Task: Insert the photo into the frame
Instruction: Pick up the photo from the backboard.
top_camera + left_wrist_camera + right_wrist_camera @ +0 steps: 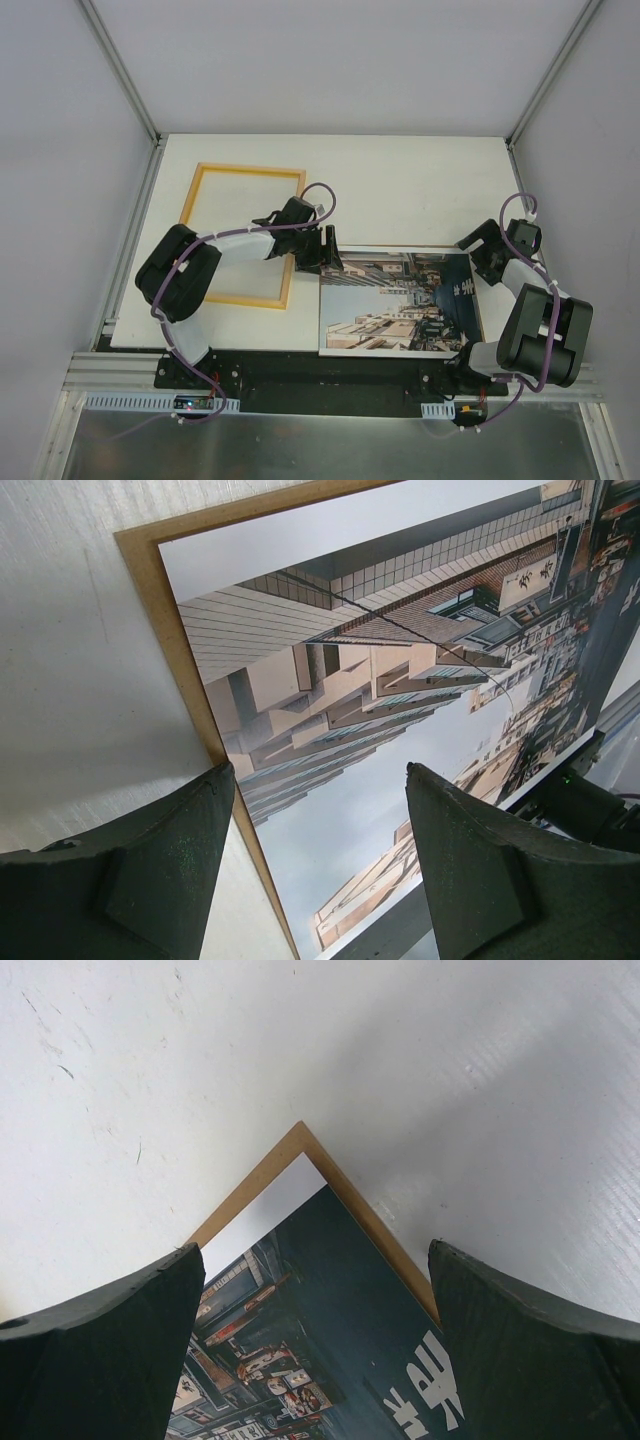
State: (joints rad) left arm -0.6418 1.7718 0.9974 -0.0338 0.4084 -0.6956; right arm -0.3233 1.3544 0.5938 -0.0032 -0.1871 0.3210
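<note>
1. Photo (400,303): one print, lying face up at the near right of the white table (400,180). It shows a street between tall buildings under blue sky.
2. One frame (250,168), yellow, lies flat at the far left, just beside the photo's far left corner but apart from it. The table shows through its opening.
3. One brown backing panel (165,610) lies under the photo, showing as a thin border along its far and left edges.
4. Two arms: the left arm crosses over the frame's right bar.
5. The left gripper (320,780) is over the photo's far left corner, jaws parted and gripping nothing.
6. The right gripper (312,1250) is over the far right corner, jaws spread wide and empty.
7. Shop signs in the photo carry white characters, too small or too hidden to read.
</note>
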